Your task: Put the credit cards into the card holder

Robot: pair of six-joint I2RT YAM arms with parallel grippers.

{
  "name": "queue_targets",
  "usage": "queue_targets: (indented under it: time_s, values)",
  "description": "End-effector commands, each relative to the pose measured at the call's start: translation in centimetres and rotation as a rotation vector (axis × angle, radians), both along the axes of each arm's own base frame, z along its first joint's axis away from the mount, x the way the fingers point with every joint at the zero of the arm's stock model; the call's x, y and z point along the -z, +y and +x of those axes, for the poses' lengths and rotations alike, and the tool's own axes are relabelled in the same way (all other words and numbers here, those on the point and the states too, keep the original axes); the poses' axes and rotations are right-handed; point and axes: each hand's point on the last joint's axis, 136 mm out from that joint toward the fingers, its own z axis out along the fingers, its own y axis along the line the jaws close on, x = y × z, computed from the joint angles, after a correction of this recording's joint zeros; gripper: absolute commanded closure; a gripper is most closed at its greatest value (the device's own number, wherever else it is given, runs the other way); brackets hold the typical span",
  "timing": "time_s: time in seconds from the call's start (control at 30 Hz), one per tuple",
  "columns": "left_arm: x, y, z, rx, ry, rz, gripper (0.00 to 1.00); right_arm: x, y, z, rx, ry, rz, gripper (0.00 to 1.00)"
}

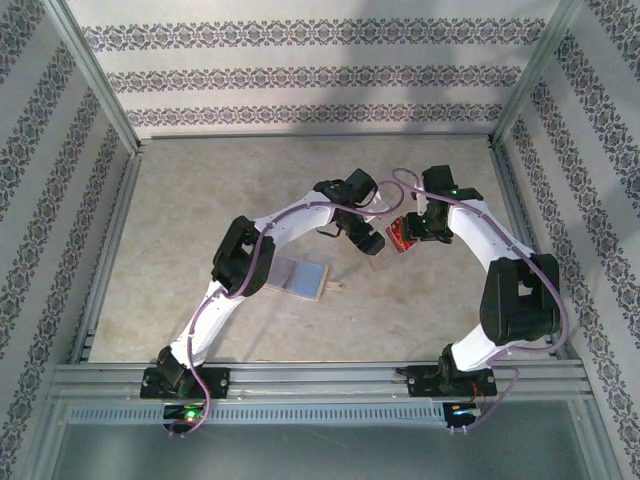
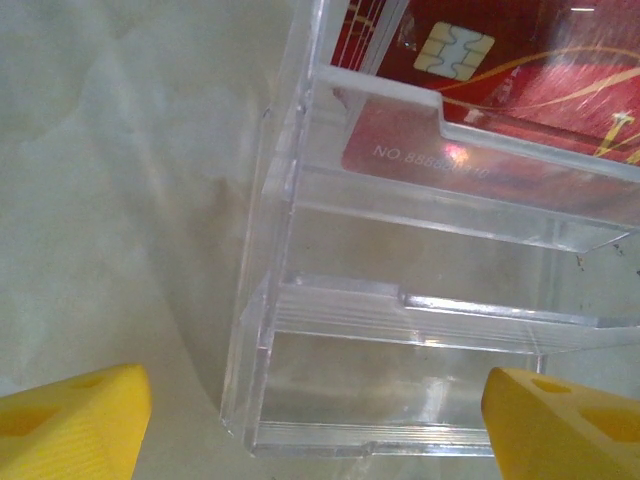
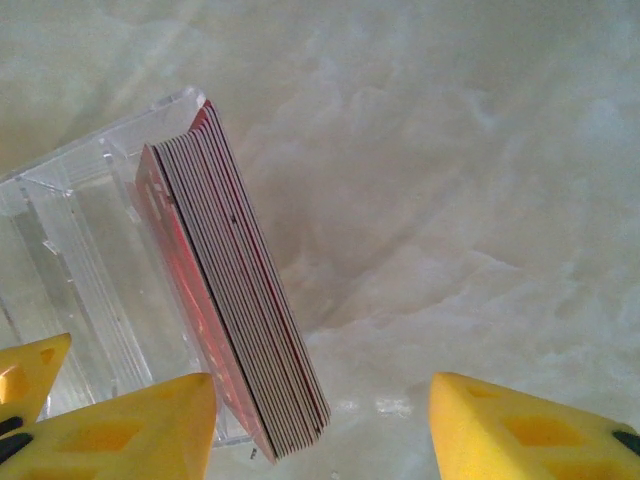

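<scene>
The credit cards (image 1: 399, 236) are a red stack standing on edge in a clear plastic stand (image 2: 420, 330) right of the table's middle. In the left wrist view the front card (image 2: 520, 70) shows a gold chip, and my left gripper (image 2: 315, 425) is open, its yellow fingertips (image 2: 70, 420) wide on either side of the stand's empty near tier. My right gripper (image 3: 320, 430) is open around the near end of the card stack (image 3: 235, 300), which lies closer to its left finger (image 3: 120, 430). The card holder (image 1: 300, 277) lies flat, pale inside up, near the left arm's elbow.
Metal rails (image 1: 320, 378) border the table's near edge, and patterned walls enclose the other three sides. Both grippers crowd close together at the stand, with the left gripper (image 1: 366, 236) just left of the right gripper (image 1: 412, 230). Bare table (image 1: 180, 220) lies to the far left.
</scene>
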Motion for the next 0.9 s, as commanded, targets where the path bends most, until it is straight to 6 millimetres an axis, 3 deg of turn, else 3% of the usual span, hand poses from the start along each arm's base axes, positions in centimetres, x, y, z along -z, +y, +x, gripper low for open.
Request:
queue_targets:
  time_s: [0.0,0.23,0.87]
  values:
    - [3.4,1.7,-2.0,0.015,0.05,0.128,0.14,0.4,-0.2,-0.1,-0.015,0.032,-0.009,0.42]
    - [3.6,1.8,-2.2,0.02,0.048,0.137,0.14,0.2,-1.6,-0.4,0.02,0.037,-0.07,0.45]
    - [4.0,2.0,-2.3,0.024,0.043,0.155,0.14,-1.0,-1.1,-0.3,0.003,-0.005,-0.033,0.67]
